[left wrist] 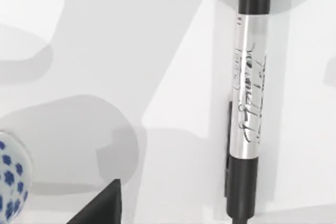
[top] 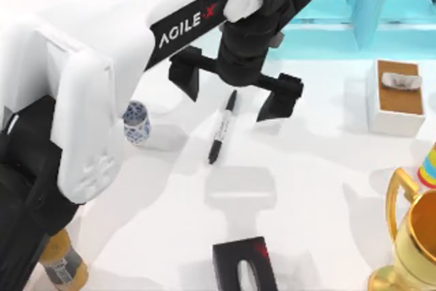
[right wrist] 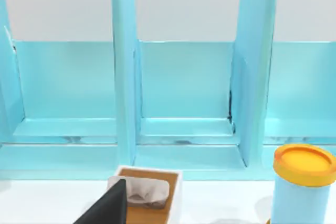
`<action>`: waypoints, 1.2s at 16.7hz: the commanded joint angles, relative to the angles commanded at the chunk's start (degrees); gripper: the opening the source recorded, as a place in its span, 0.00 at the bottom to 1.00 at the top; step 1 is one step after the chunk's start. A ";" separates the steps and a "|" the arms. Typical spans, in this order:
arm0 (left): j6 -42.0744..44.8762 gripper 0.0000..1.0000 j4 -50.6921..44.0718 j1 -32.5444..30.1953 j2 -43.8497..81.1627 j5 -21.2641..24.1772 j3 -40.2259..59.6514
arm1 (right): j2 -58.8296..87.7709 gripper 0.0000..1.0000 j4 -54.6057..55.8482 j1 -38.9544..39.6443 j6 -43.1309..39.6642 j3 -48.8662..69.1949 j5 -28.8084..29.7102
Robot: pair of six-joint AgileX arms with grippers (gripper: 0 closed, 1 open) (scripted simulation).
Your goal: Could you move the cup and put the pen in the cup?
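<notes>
White surface (top: 306, 168) runs under everything you see from above, and the things on it read like this from left to right. At the lower left edge stands an amber bottle (top: 65, 267), partly hidden by your left arm. Just beyond it, toward the middle, the cup (top: 137, 122) — small, white, dotted in blue — stands upright, tucked close against the arm's white casing. The left wrist view catches a sliver of the cup (left wrist: 9, 179) at its edge.

Your left tool (top: 235, 90) hangs above the middle of the surface with its two black fingers spread wide apart, gripping nothing. Between and slightly below those fingers lies the pen (top: 222, 127), flat on the surface, slim and black with a pale label band. It lies well apart from the cup. In the left wrist view the pen (left wrist: 251, 93) runs lengthwise, handwriting visible on its silver band, with one dark fingertip (left wrist: 102, 205) at the frame's edge.

A black box (top: 245, 264) sits at the near edge, below the pen. Further right stands a white box with a brown top (top: 395, 97), then a gold trophy (top: 409, 236) at the lower right corner.

Your right tool's state cannot be told — its wrist view faces a pale blue rack (right wrist: 184, 87) with upright dividers, with an orange-lidded blue canister (right wrist: 302, 187) beside it.
</notes>
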 joint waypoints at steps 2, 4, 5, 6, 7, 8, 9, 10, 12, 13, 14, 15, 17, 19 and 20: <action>0.15 1.00 0.92 0.07 0.04 -0.04 -0.72 | 0.00 1.00 0.00 0.00 0.00 0.00 0.00; 0.53 1.00 3.77 0.33 0.40 -0.09 -2.99 | 0.00 1.00 0.00 0.00 0.00 0.00 0.00; 0.76 1.00 5.67 0.51 0.72 -0.11 -4.47 | 0.00 1.00 0.00 0.00 0.00 0.00 0.00; 1.00 1.00 7.77 0.72 1.12 -0.11 -6.10 | 0.00 1.00 0.00 0.00 0.00 0.00 0.00; 1.24 1.00 9.99 0.94 1.55 -0.10 -7.80 | 0.00 1.00 0.00 0.00 0.00 0.00 0.00; 1.46 1.00 12.22 1.19 1.99 -0.07 -9.53 | 0.00 1.00 0.00 0.00 0.00 0.00 0.00; 1.68 1.00 14.37 1.42 2.41 -0.05 -11.18 | 0.00 1.00 0.00 0.00 0.00 0.00 0.00; 1.89 1.00 16.33 1.61 2.81 -0.04 -12.67 | 0.00 1.00 0.00 0.00 0.00 0.00 0.00; 2.19 1.00 19.10 1.88 3.44 -0.04 -14.85 | 0.00 1.00 0.00 0.00 0.00 0.00 0.00; 2.25 1.00 19.66 1.95 3.57 -0.03 -15.32 | 0.00 1.00 0.00 0.00 0.00 0.00 0.00; 2.26 1.00 19.72 1.96 3.59 -0.03 -15.37 | 0.00 1.00 0.00 0.00 0.00 0.00 0.00; 2.26 1.00 19.72 1.96 3.59 -0.03 -15.37 | 0.00 1.00 0.00 0.00 0.00 0.00 0.00; 2.26 1.00 19.72 1.96 3.59 -0.03 -15.37 | 0.00 1.00 0.00 0.00 0.00 0.00 0.00; 2.26 0.85 19.72 1.96 3.59 -0.03 -15.37 | 0.00 1.00 0.00 0.00 0.00 0.00 0.00; 2.26 0.77 19.72 1.96 3.59 -0.03 -15.37 | 0.00 1.00 0.00 0.00 0.00 0.00 0.00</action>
